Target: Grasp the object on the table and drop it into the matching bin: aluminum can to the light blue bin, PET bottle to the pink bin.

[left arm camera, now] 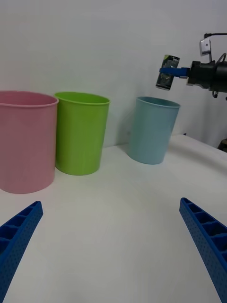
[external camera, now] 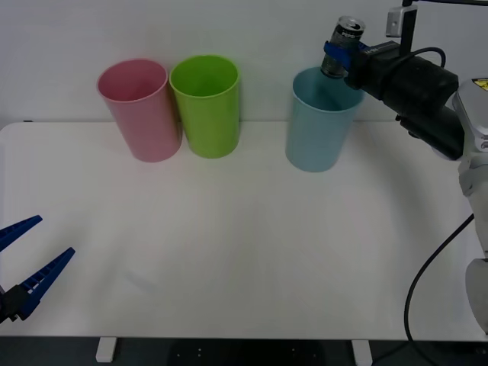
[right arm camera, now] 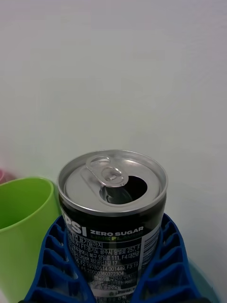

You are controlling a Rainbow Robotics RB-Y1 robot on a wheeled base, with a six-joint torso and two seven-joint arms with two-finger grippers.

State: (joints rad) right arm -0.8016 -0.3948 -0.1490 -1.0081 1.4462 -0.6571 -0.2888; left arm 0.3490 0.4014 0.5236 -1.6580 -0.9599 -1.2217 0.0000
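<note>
Front view showed the table [external camera: 229, 244] bearing three bins in a row along its far side: the pink bin [external camera: 141, 114] and a lime green bin [external camera: 206, 107] touching side by side, the light blue bin [external camera: 320, 126] well apart from them. All three interiors looked empty as far as visible. Just above the light blue bin's rim, the right gripper [external camera: 339, 55] clamped the aluminum can [external camera: 347, 34] between its blue fingers [right arm camera: 52, 265], can tilted, opened top clear of them. The left gripper [external camera: 27, 263] hung spread wide, far from the can.
</note>
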